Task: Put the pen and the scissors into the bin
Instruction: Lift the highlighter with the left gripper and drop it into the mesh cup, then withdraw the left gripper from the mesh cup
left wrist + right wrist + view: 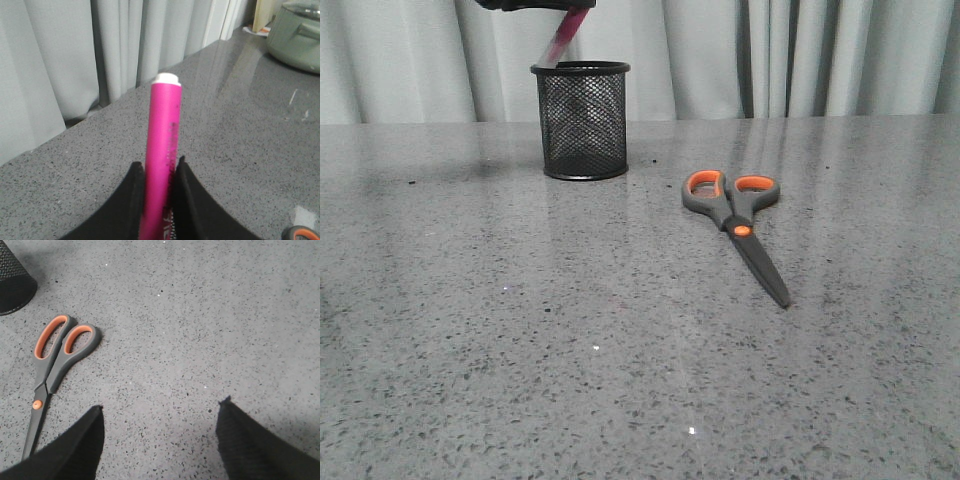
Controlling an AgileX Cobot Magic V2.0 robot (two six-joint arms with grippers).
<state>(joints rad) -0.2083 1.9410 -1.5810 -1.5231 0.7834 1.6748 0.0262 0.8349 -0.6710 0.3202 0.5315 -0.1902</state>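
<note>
The black wire-mesh bin (581, 120) stands upright at the back of the table. My left gripper (159, 167) is shut on the magenta pen (163, 150), white tip pointing away. In the front view the pen (563, 37) hangs tilted just above the bin's rim, held by the gripper at the top edge of the frame. The scissors (740, 220) lie flat and closed to the right of the bin, blades toward the front. They also show in the right wrist view (55, 360). My right gripper (160, 412) is open and empty above the table, beside the scissors.
A grey curtain hangs behind the speckled grey table (520, 350). A pale green pot (297, 35) stands at a far corner in the left wrist view. The bin's base (12, 282) shows at a corner of the right wrist view.
</note>
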